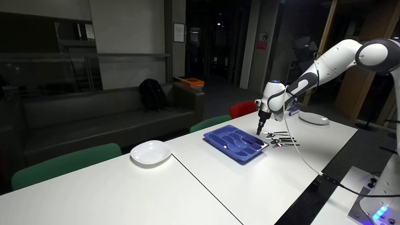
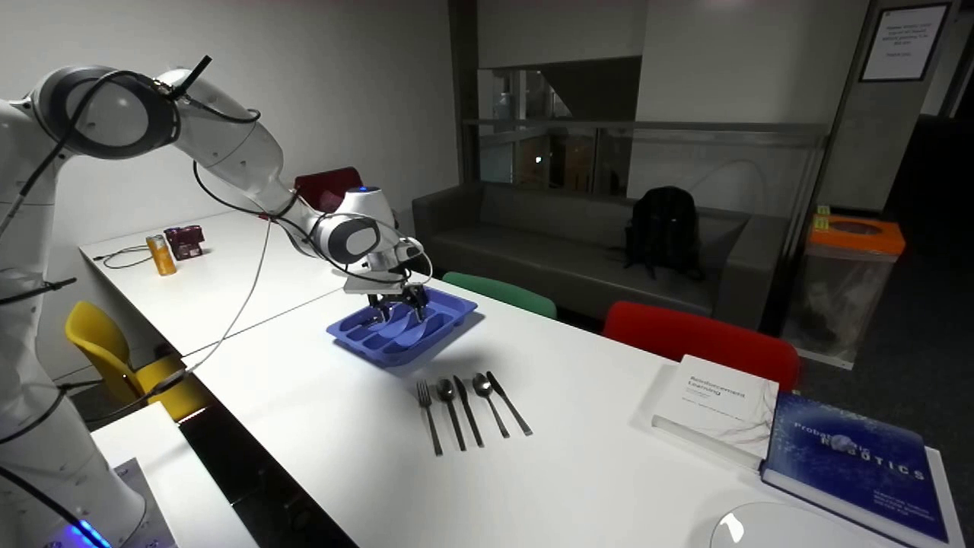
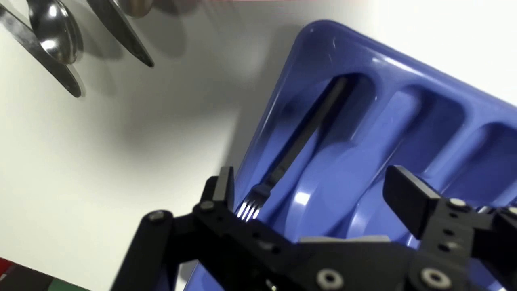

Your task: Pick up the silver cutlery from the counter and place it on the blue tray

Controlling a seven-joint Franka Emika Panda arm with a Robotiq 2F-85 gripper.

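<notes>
Wrist view: a fork (image 3: 297, 144) lies lengthwise in the outer compartment of the blue tray (image 3: 323, 48), along the edge that faces the unplaced silver cutlery (image 3: 124, 33). The gripper (image 3: 313, 190) is positioned over the tray with its jaws spread wide; no utensil is held between them. Completed: at least one piece is seated in the tray. The gripper hides part of the other compartments; whether these contain a further utensil cannot be told. Outstanding: in an exterior view, five pieces lie in a row on the counter (image 2: 304, 396), near the tray but not in it. In order across the row, they are a counter fork (image 2: 431, 420), a first spoon (image 2: 453, 418), a first knife (image 2: 468, 411), a second spoon (image 2: 493, 409) and a second knife (image 2: 509, 403). The second spoon and the second knife lie close together; contact between them cannot be confirmed. On this evidence, the task is judged to be in its early part, with one placement confirmed and five remaining. The step in hand is judged to be the interval between a placement and the next pick. The remaining work calls for five repetitions of one cycle: approach, grip, lift, transfer, lower, release. The task is not to be regarded as complete until every piece from the counter is in the tray.
</notes>
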